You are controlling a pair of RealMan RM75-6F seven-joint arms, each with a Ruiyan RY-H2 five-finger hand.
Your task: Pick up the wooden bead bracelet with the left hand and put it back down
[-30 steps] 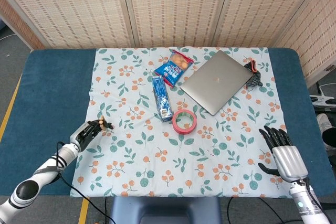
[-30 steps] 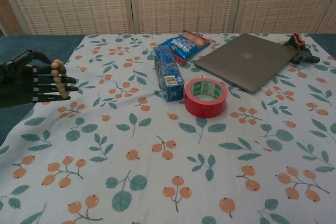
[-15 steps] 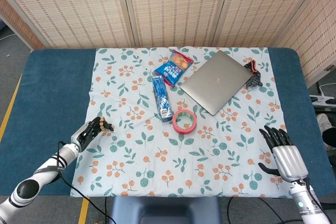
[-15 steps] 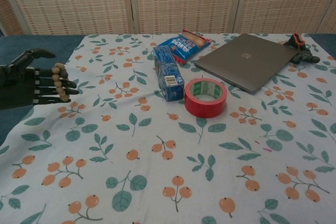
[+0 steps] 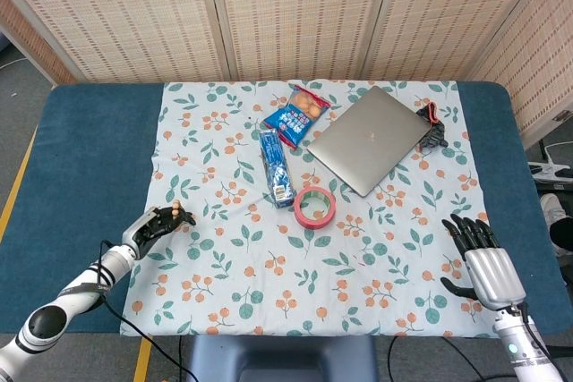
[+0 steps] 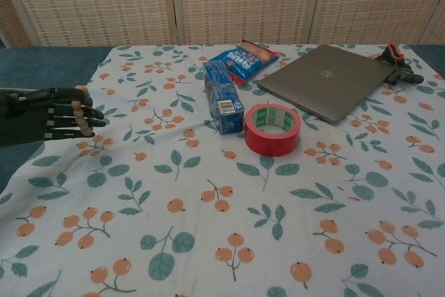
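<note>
Now the left hand (image 6: pixel 49 113) holds the wooden bead bracelet (image 6: pixel 83 111) in its curled fingers, low near the tabletop's left edge, so picking up looks done and putting down is left.

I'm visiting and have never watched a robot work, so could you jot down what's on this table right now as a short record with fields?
surface: table with a floral cloth
left hand: at the cloth's left edge, holding the wooden bead bracelet
right hand: fingers apart, holding nothing
middle of cloth: red tape roll, blue box, snack bag
far right: closed laptop, small dark glove beside it
</note>
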